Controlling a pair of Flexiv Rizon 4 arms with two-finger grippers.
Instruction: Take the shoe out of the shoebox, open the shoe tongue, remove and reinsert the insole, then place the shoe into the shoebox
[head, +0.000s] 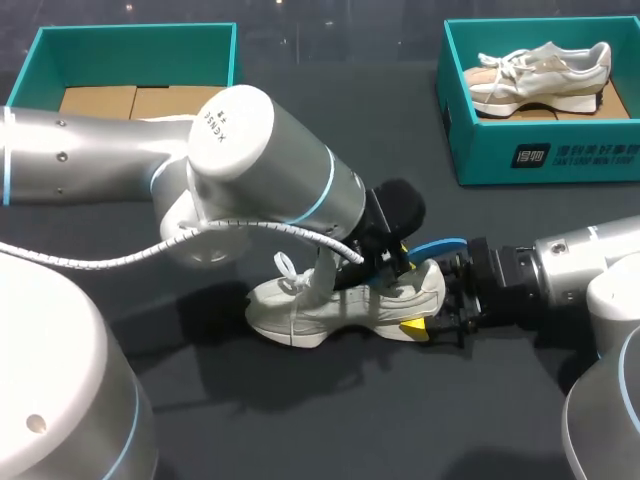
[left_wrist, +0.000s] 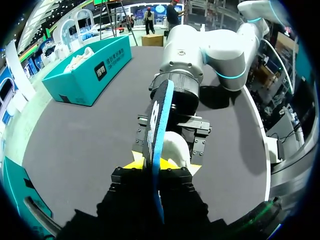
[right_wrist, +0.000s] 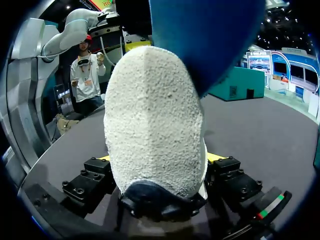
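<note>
2 arms worked over 1 dark, matte table (head: 300, 420). On it lay 1 white shoe (head: 340, 300), just below the middle of the head view, resting on its thick moulded sole with its toe toward 9 o'clock and its heel toward 3 o'clock. Its white laces (head: 288, 268) stood up in a loose bow near the toe.

The left gripper (left_wrist: 159, 165) sat above the shoe's heel end, its 2 yellow tips pressed against 1 blue insole (head: 437, 247) from both sides. The insole was thin, flat and rounded at the end. It stood on edge and stuck out past the heel toward 3 o'clock.

The right gripper (right_wrist: 159, 162) came in from 3 o'clock and pinched the shoe's heel, with 1 black finger block against each side. Close up, the heel was a rounded, pebbly white dome with a dark tab at its base.

2 teal, open-topped, rectangular card boxes stood at the far edge. The left shoebox (head: 130, 45), at 11 o'clock, held brown cardboard flaps (head: 130, 100). The right shoebox (head: 540, 150), at 1 o'clock, held a second shoe (head: 540, 75), cream and white, lying with its toe toward 9 o'clock. Both boxes stood well apart from the shoe on the table.
</note>
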